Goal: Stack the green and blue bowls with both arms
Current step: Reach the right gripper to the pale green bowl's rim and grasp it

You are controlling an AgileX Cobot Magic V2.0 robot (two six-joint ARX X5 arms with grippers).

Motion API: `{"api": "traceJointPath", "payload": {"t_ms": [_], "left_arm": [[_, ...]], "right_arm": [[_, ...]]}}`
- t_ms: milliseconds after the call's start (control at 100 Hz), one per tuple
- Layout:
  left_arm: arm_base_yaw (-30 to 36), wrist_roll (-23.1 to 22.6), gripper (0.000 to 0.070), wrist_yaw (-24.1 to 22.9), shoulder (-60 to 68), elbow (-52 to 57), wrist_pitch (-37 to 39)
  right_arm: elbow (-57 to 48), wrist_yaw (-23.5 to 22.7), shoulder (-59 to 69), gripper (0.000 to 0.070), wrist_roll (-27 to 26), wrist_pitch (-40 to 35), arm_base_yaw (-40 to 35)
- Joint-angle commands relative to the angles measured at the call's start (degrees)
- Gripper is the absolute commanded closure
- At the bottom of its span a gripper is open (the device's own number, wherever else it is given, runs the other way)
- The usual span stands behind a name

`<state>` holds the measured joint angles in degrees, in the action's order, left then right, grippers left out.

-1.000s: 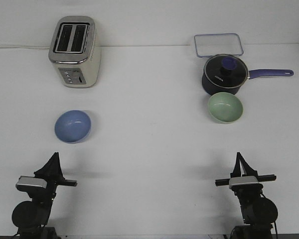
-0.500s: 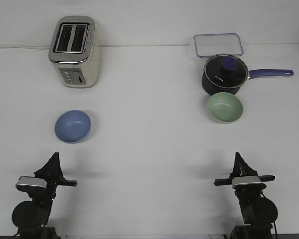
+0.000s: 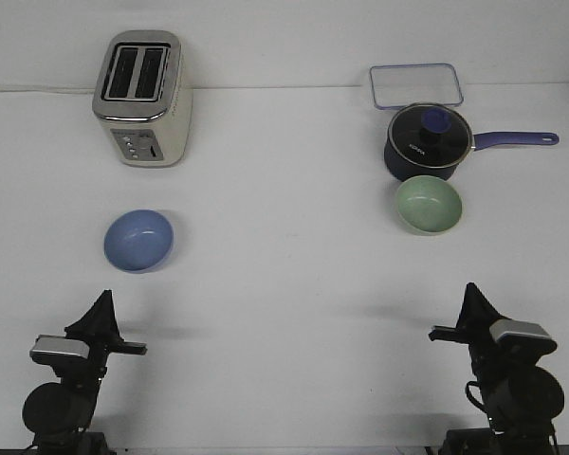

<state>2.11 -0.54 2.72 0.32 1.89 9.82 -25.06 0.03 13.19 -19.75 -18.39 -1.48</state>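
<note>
Left gripper point(image 3: 101, 301): near edge of table, left side, pointing forward; nothing held; open or closed impossible to tell from this angle.
Right gripper point(image 3: 473, 294): near edge, right side, angled a little leftward; nothing held; jaw state likewise unreadable.
Blue bowl point(image 3: 138, 240): upright on the table point(image 3: 284, 275), ahead of left gripper, apart from it, nothing touching.
Green bowl point(image 3: 429, 205): upright, ahead of right gripper, well apart from it; just in front of the saucepan point(image 3: 427, 142), very close or touching, hard to say which.
Farther back: toaster point(image 3: 142, 98) behind blue bowl; clear lidded container point(image 3: 415, 85) behind saucepan.
Step in hand: probably the very start; both bowls untouched and well apart, no stacking done.
Next move, as judged: left arm staying still, right arm reaching forward to green bowl, rim grasp likely; care needed at green bowl, with saucepan crowding its far side.
Hidden or unclear: fingertips seen only as dark wedges; arm bases cut off at lower edge; bowl interiors apparently empty.
</note>
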Motion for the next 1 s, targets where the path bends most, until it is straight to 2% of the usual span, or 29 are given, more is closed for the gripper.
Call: {"api": "traceJointPath", "payload": {"t_ms": [0, 70, 100, 220, 320, 400, 750, 990], "left_arm": [[0.00, 0.09, 0.0685, -0.07, -0.04, -1.09, 0.57], [0.00, 0.09, 0.0685, -0.09, -0.04, -1.09, 0.57], [0.00, 0.09, 0.0685, -0.07, -0.04, -1.09, 0.57], [0.00, 0.09, 0.0685, -0.07, -0.04, -1.09, 0.57], [0.00, 0.09, 0.0685, -0.09, -0.04, -1.09, 0.57], [0.00, 0.09, 0.0685, -0.09, -0.04, -1.09, 0.57], [0.00, 0.09, 0.0685, -0.07, -0.04, -1.09, 0.57], [0.00, 0.11, 0.0685, -0.09, -0.04, -1.09, 0.57]], "right_arm": [[-6.34, -0.35, 5.79, 0.0536, -0.24, -3.02, 0.00], [-12.83, -0.24, 11.91, 0.0201, 0.09, -6.75, 0.00], [-15.56, 0.02, 14.56, 0.0141, 0.13, -8.41, 0.02], [-25.11, 1.81, 25.14, 0.0237, 1.99, -13.66, 0.17], [-31.82, 1.38, 34.32, 0.0223, 2.23, -17.27, 1.25], [-37.35, -0.20, 43.41, 0.0153, 3.74, -20.72, 3.06], [-51.74, -0.55, 73.05, 0.0154, 10.21, -24.98, 8.37], [-57.94, -1.92, 86.03, 0.0154, 11.30, -24.83, 10.38]]}}
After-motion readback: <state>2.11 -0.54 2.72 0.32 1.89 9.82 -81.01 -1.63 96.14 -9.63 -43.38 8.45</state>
